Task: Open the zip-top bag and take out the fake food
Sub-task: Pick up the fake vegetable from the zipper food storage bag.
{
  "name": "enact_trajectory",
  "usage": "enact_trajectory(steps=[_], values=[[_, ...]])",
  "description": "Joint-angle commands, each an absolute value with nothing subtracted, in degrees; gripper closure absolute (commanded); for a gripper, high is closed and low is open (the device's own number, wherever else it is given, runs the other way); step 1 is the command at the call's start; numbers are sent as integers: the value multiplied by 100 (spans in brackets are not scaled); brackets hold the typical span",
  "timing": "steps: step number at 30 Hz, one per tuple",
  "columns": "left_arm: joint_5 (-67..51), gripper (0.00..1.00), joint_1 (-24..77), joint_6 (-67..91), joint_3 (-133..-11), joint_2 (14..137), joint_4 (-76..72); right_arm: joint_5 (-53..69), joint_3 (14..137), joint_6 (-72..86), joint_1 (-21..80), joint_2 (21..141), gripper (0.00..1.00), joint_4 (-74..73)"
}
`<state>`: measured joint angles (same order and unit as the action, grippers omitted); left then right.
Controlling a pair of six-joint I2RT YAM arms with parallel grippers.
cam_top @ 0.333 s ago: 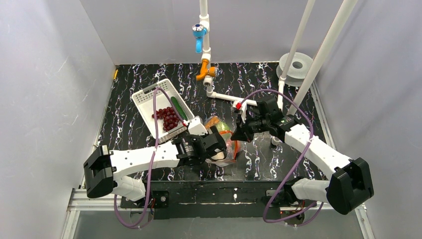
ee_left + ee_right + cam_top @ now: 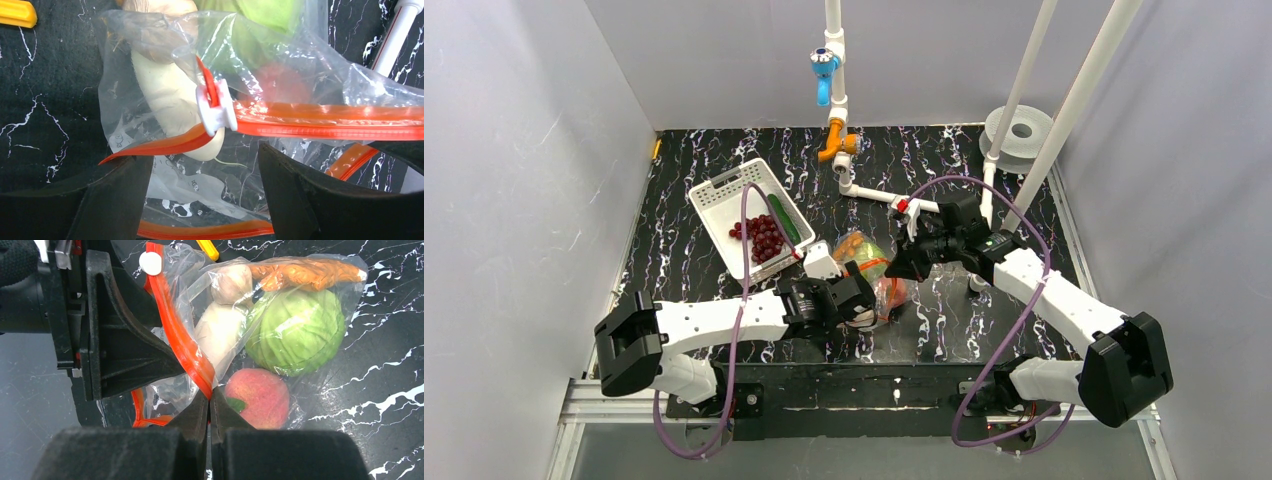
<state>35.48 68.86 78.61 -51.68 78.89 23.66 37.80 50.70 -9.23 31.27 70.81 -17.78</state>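
Observation:
The clear zip-top bag (image 2: 871,262) lies mid-table with its orange-red zip strip (image 2: 175,335) parted. Inside lies fake food: a green round vegetable (image 2: 295,332), a pink-red peach (image 2: 257,397), a white egg-shaped piece (image 2: 167,92) and an orange piece (image 2: 305,272). My right gripper (image 2: 209,392) is shut on the zip strip at the bag's mouth. My left gripper (image 2: 200,200) is open at the mouth. Loose bag film and the lower strip lie between its fingers (image 2: 300,200), and the white slider (image 2: 216,107) is just ahead. Grapes (image 2: 764,237) and a cucumber (image 2: 786,220) lie in the white basket (image 2: 719,195).
A white pipe run with a blue valve (image 2: 824,68) and an orange valve (image 2: 837,150) crosses the back of the table. A white spool (image 2: 1021,130) sits back right beside two slanted white poles. A small yellow tool (image 2: 17,12) lies by the bag.
The left gripper has moved down a little. The right gripper keeps its hold on the zip strip, shifted slightly left.

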Motion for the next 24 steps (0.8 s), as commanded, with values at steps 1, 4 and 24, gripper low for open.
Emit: enact_trajectory(steps=[1,4,24], values=[[3876,26,6854,7803,-5011,7990,2322,3800,4995,-797,3173,7066,99,-1478],[3845,26,6785,8092,-4968,8045,2482,3822,4979,-800,3190,7066,99,-1468],[3679,32,6512,8218,-5334,8793,2767,3775,4897,-868,3235,7101,99,-1415]])
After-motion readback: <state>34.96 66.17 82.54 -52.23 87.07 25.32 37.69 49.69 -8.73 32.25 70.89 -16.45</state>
